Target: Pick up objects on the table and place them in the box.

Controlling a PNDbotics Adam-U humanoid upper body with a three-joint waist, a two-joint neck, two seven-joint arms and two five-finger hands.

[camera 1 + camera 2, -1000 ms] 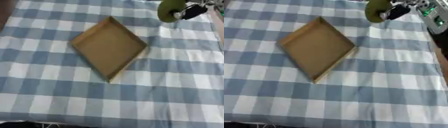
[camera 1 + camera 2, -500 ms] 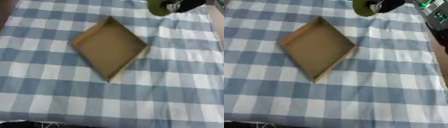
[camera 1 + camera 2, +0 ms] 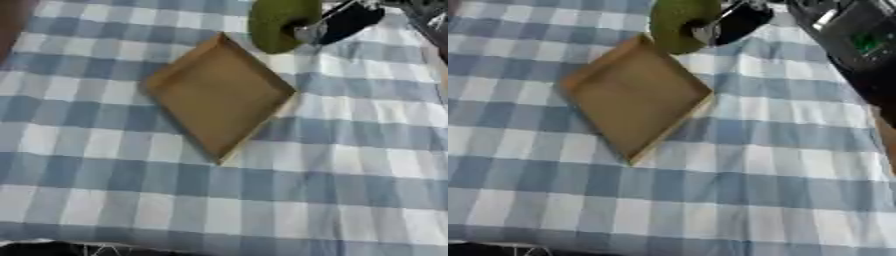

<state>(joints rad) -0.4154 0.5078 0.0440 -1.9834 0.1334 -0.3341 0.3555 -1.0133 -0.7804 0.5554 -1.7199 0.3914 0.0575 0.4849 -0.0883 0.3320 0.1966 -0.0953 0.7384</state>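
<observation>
A shallow brown cardboard box lies turned like a diamond on the blue and white checked cloth, with nothing inside it. My right hand comes in from the upper right and is shut on a round olive-green object. The green object hangs above the box's far corner. My left hand shows in neither view.
My right arm, black with a green-lit panel, runs down the upper right side. The checked cloth covers the table to its front edge. A dark strip shows at the bottom left edge.
My right hand has carried the green object leftward and nearer, from the far right toward the box's far corner. The camera has not shifted.
</observation>
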